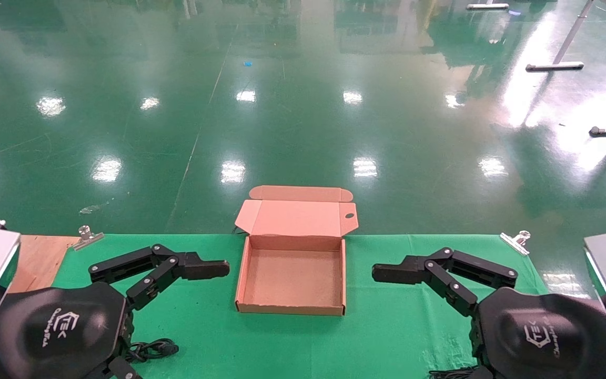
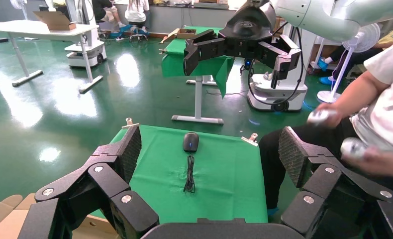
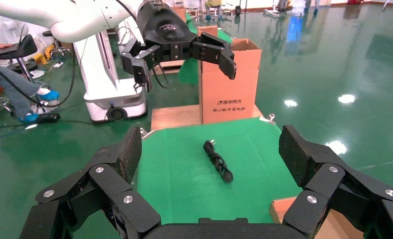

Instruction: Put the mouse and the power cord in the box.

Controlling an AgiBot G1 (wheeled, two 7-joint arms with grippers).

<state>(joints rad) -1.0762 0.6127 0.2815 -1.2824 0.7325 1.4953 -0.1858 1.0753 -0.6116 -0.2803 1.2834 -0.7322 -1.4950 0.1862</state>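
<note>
Green cloth covers the table [image 1: 387, 326], and on the left the left end effector [image 1: 205, 268] hovers with fingers spread wide and empty, the power cord [image 3: 218, 161] lying on the cloth below it, well apart from the box [image 1: 292, 276]. Centre stage, that box sits lid-up and bare, so nothing's packed yet. Over on the right, the right end effector [image 1: 395, 272] hangs equally agape above the mouse [image 2: 190, 142]; I'd say the next move is a descent onto either item.
</note>
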